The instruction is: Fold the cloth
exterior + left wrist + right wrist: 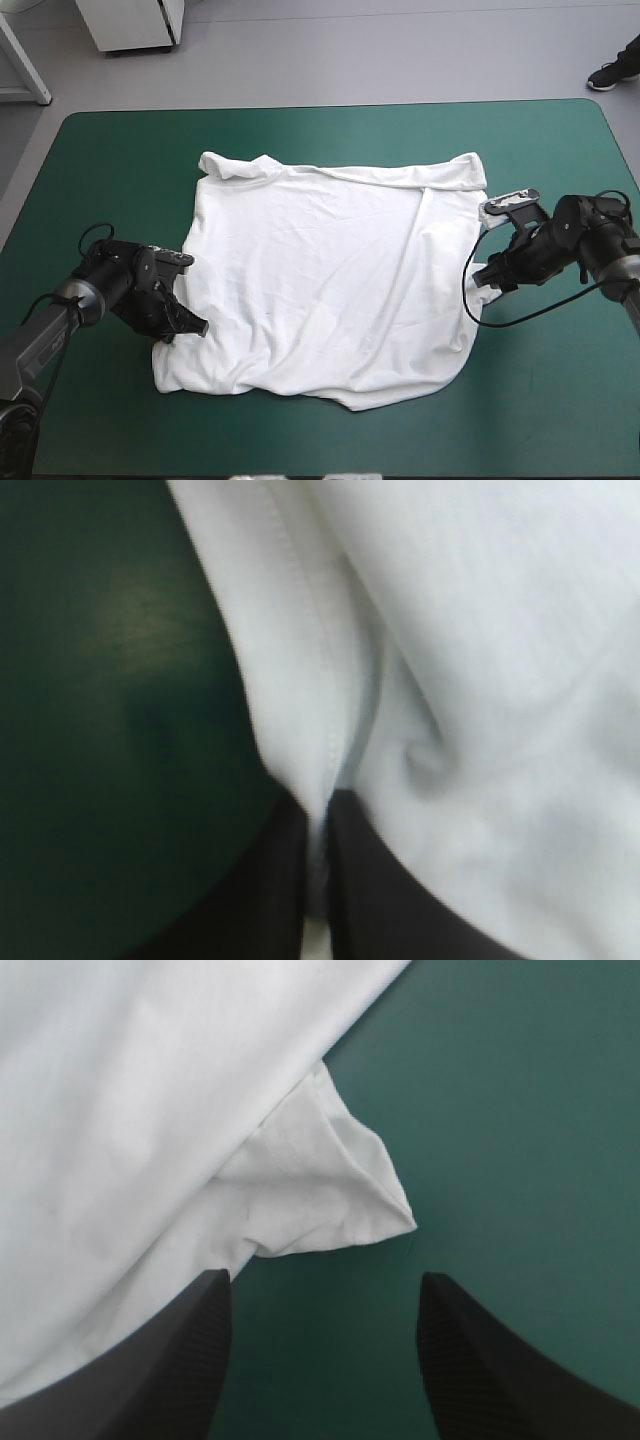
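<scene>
The white T-shirt (330, 270) lies spread over the middle of the teal-green table, wrinkled, with its far edge rolled over. My left gripper (190, 325) sits at the shirt's near-left corner, shut on the T-shirt; in the left wrist view a hemmed fold of the T-shirt (330, 680) runs down between the two black fingers (260, 890). My right gripper (485, 278) hovers at the shirt's right edge. In the right wrist view it (325, 1305) stands open, and a pointed fold of the T-shirt (330, 1190) lies just ahead of the gap.
Bare teal-green cover (120, 160) surrounds the shirt on all sides, widest at the left and right. A white cabinet (135, 22) stands on the floor beyond the far edge of the table.
</scene>
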`<act>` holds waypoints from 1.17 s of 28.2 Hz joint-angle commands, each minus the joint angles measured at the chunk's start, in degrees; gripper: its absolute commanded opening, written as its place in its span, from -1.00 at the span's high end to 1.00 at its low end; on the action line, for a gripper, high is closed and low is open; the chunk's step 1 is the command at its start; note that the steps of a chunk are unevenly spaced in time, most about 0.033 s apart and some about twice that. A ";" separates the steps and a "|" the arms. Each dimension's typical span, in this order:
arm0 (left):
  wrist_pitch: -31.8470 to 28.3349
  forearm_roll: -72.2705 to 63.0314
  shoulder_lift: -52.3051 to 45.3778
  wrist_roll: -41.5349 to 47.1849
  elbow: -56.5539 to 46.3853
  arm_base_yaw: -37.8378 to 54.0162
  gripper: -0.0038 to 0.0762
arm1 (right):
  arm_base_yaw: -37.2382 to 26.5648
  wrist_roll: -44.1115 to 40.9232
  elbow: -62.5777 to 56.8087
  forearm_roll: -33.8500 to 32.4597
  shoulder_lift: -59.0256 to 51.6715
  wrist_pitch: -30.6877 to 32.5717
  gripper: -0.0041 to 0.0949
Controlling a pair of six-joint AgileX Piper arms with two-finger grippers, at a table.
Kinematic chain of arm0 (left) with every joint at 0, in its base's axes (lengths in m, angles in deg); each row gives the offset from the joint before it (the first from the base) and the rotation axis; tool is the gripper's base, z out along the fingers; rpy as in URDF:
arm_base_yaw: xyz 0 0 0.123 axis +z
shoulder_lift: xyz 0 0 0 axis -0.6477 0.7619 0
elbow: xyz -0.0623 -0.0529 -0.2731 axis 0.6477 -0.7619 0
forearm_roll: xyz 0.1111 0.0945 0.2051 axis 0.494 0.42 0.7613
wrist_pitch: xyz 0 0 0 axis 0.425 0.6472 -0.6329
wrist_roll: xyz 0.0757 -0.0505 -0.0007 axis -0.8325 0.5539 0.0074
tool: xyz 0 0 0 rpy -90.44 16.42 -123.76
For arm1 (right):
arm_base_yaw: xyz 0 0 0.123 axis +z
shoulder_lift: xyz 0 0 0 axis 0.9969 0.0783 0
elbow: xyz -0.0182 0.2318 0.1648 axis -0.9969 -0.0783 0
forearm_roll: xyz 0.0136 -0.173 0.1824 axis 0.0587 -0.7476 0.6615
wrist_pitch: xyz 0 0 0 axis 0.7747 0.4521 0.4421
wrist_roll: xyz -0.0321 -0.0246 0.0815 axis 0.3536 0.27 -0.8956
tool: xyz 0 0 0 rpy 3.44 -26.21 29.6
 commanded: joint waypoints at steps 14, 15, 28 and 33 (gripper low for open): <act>-0.30 -1.37 -1.24 -0.51 1.52 -0.05 0.92 | 0.01 -0.46 1.28 -0.56 11.90 -1.96 -0.15; -0.30 -1.37 -1.24 -0.51 1.52 -0.05 0.92 | 0.01 -0.46 1.28 -0.11 12.53 -1.86 -0.15; -0.30 -1.13 -2.40 -0.72 2.09 -0.05 0.93 | 0.01 2.19 1.28 6.51 16.12 -3.44 0.94; -0.41 -0.60 -5.05 -1.27 3.00 -0.05 0.93 | 0.01 3.62 2.48 12.30 16.50 -3.38 0.94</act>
